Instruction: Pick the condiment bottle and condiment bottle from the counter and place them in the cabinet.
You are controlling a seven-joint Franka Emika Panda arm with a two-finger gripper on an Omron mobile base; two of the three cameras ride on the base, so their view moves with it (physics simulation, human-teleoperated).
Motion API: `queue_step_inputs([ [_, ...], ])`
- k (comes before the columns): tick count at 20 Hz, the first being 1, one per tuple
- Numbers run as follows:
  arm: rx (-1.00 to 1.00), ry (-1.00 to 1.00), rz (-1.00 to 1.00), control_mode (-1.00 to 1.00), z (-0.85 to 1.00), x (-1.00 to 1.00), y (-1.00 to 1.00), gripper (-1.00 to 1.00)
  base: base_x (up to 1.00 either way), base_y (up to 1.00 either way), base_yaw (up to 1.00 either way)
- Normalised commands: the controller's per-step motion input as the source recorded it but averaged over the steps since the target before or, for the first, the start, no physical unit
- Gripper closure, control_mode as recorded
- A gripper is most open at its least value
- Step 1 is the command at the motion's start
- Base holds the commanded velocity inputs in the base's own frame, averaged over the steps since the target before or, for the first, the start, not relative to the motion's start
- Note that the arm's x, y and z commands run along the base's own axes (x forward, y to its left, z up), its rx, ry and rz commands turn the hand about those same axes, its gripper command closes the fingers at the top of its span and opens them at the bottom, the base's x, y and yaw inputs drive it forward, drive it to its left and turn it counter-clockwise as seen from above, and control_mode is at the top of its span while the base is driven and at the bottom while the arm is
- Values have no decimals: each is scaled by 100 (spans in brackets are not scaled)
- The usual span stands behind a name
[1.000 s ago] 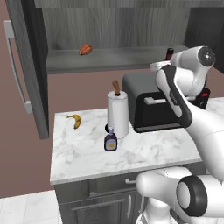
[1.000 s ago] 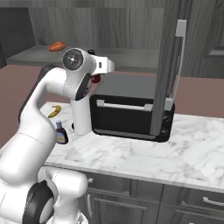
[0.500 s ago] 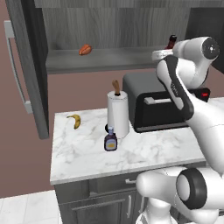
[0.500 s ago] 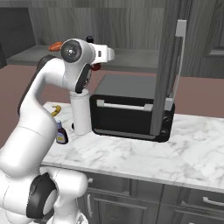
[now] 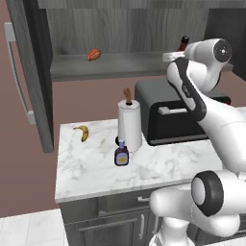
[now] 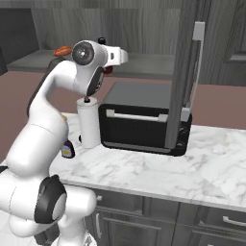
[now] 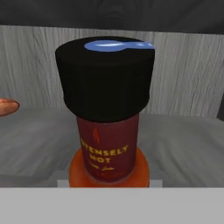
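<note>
The slim red condiment bottle [image 5: 183,44] with a black cap is held upright at the height of the cabinet shelf [image 5: 120,65], and my gripper [image 5: 179,52] is shut on it. In the hand view this bottle [image 7: 107,144] stands very close, with the grey shelf [image 7: 183,140] behind and below it; my fingertips are hidden. Its black cap [image 6: 101,41] peeks above my hand. The squat purple condiment bottle [image 5: 121,154] [image 6: 67,150] stands on the marble counter [image 5: 96,170] in front of the paper-towel roll. The cabinet door [image 5: 33,72] hangs open at the left.
A white paper-towel roll [image 5: 129,125] and a black toaster oven [image 5: 178,120] stand at the back of the counter, with a banana [image 5: 82,132] at the left. A red-orange item [image 5: 93,54] [image 7: 6,106] lies on the shelf. A second door [image 6: 185,72] hangs open over the oven.
The arm has lifted the red bottle a little higher.
</note>
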Motion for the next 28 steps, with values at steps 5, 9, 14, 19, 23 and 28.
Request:
queue_step_inputs([
  [5, 0, 0, 0, -100, -10, 28, 0, 100, 0, 0, 0],
  [9, 0, 0, 0, -100, -28, 23, 3, 100, 0, 0, 0],
  [14, 0, 0, 0, -100, -21, 20, 1, 100, 0, 0, 0],
  [19, 0, 0, 0, -100, -4, 19, 0, 100, 0, 0, 0],
  [23, 0, 0, 0, -100, 0, 23, 0, 100, 0, 0, 0],
  [28, 0, 0, 0, -100, 0, 26, 0, 100, 0, 0, 0],
])
